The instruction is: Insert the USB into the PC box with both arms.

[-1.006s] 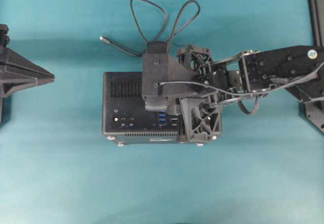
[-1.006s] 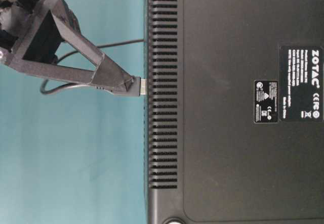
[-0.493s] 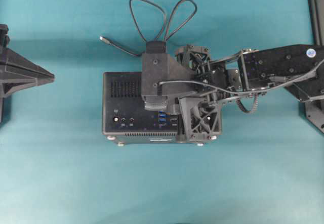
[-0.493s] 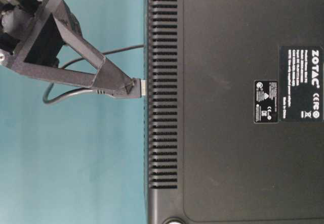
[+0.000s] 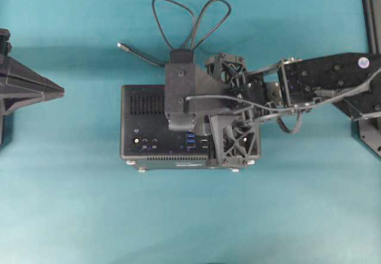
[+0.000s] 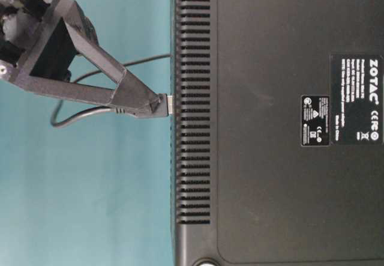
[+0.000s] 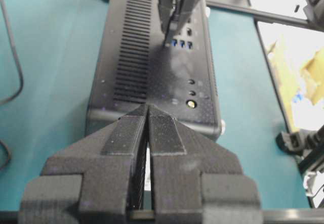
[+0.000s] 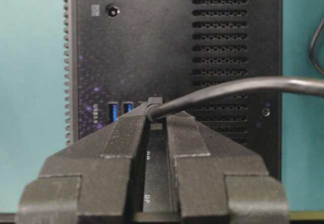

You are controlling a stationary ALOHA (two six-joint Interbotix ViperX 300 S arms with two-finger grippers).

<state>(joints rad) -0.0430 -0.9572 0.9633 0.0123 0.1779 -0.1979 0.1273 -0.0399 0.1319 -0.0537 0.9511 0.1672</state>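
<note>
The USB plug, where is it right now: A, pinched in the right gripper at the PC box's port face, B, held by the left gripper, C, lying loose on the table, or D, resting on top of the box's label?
A: the right gripper is shut on the USB plug, its tip against the PC box; the left gripper holds nothing.

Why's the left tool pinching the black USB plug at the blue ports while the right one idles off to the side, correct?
Sides are swapped. The overhead view shows the right tool over the black rectangular PC box, pinching the black USB plug at the blue ports; the left tool idles off to the side, shut.
</note>
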